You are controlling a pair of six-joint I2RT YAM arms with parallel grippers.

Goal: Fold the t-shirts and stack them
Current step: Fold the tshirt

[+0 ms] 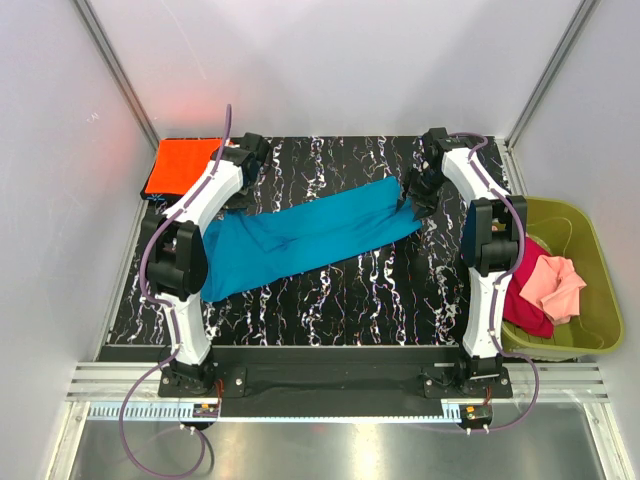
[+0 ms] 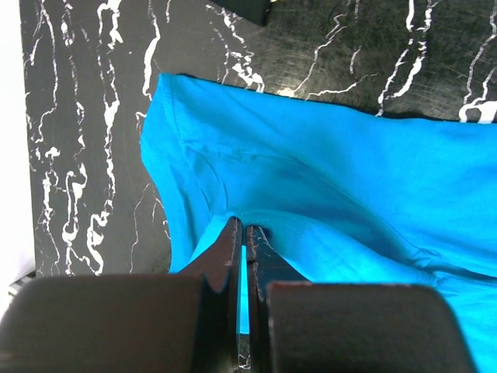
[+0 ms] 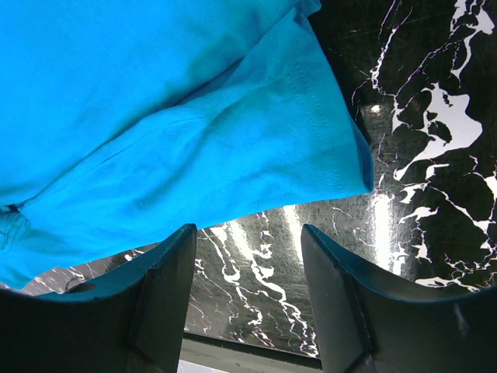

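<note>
Two in olive bin [image 1: 590, 245] — pink shirt [image 1: 555, 285], magenta-red shirt [image 1: 525, 310]

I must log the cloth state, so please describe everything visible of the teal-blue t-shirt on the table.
The teal-blue soft cloth t-shirt lies on the black white-veined table, stretched into a long, partly folded band slanting between the two arms. Soft creases and a stitched hem show. The left gripper is shut on a pinch of it; the open right gripper hovers at its hemmed corner without gripping.

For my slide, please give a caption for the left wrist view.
Left claw shut on the teal shirt, which lies on the marble table.
</note>
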